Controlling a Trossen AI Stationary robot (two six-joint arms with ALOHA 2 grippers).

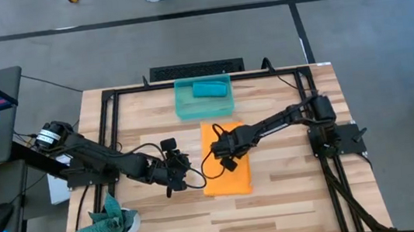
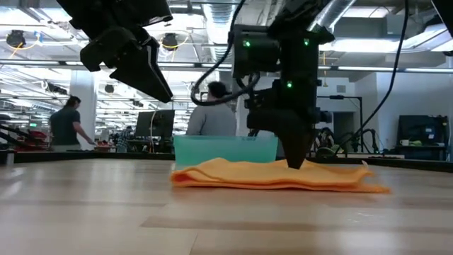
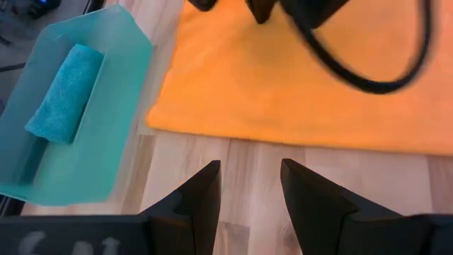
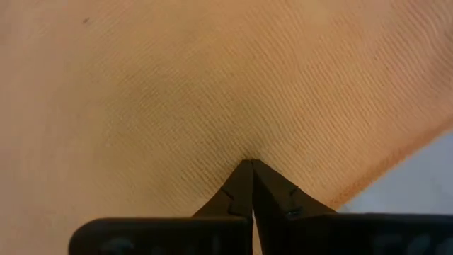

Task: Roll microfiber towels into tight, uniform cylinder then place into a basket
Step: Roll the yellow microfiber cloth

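**Right gripper closed at the orange towel, left one waiting alongside**

Under the right gripper lies the orange towel, spread nearly flat on the table with low ripples along its edges. It looks soft, thin and light: it should fold and bunch at a touch, and it will likely slide on the smooth wood if pushed rather than pinned. A good hold would be at an edge or corner, where one layer can be lifted and turned over to start a roll; pinching in the middle would only raise a tent of fabric.

In the right wrist view the right gripper's fingers meet at their tips and rest on or just over the orange weave, which stays smooth around them. They seem closed with nothing between them, well inside the towel's border; the low view shows them pointing straight down at the fabric.

Beside the towel's edge, on bare wood, the left gripper hovers with its fingers a little apart and nothing between them.

Beyond the towel's far edge, away from both grippers, sits the basket, with the teal towel already rolled inside it. By the look of things, the orange roll is not yet begun.
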